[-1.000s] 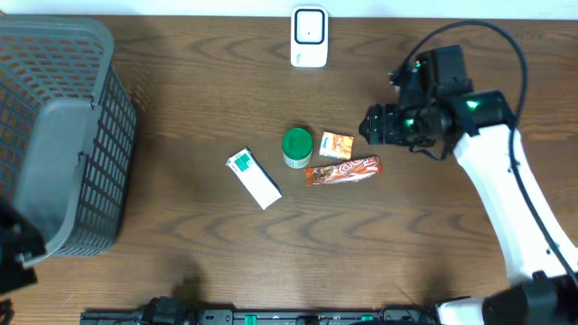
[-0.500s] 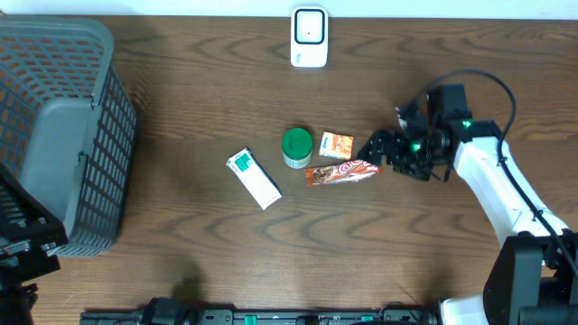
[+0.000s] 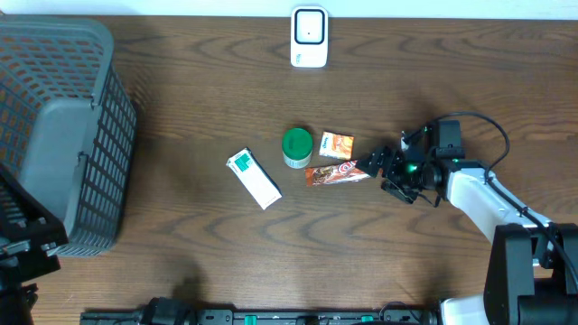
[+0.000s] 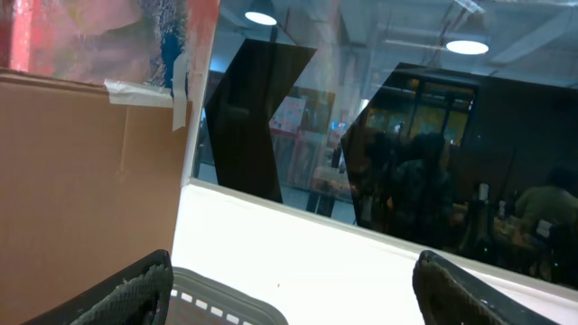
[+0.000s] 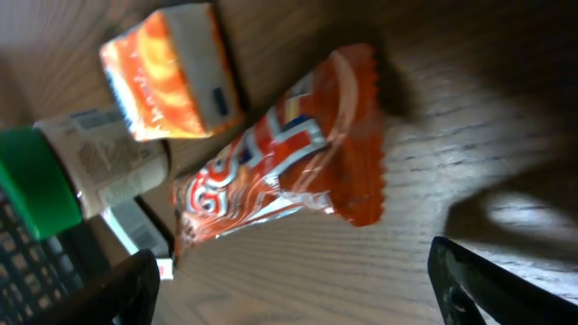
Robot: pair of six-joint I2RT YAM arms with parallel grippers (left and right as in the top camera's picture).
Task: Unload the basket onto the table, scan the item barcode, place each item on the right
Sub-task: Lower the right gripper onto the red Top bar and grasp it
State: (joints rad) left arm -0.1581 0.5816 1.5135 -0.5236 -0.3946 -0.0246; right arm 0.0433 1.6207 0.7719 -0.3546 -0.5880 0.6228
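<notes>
Orange snack packet (image 3: pixel 341 171) lay flat on the table, just beside the green-lidded jar (image 3: pixel 297 147), on its lower right. Right gripper (image 3: pixel 381 173) stood right of the jar at the packet's far end, jaws wide apart, gripping nothing. Scanner (image 3: pixel 309 37) stood well beyond the jar. Left gripper (image 4: pixel 293 289), far left of the jar, was spread wide and empty.

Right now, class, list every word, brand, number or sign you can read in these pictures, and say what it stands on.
Nothing reads clearly enough to quote.
On the red snack wrapper: large white swirled lettering, unreadable.
On the orange box: a dark mark, blurred.
On the green-capped jar: fine label print, too small.
On the green-and-white box: markings too small.
On the white scanner: no legible sign.
</notes>
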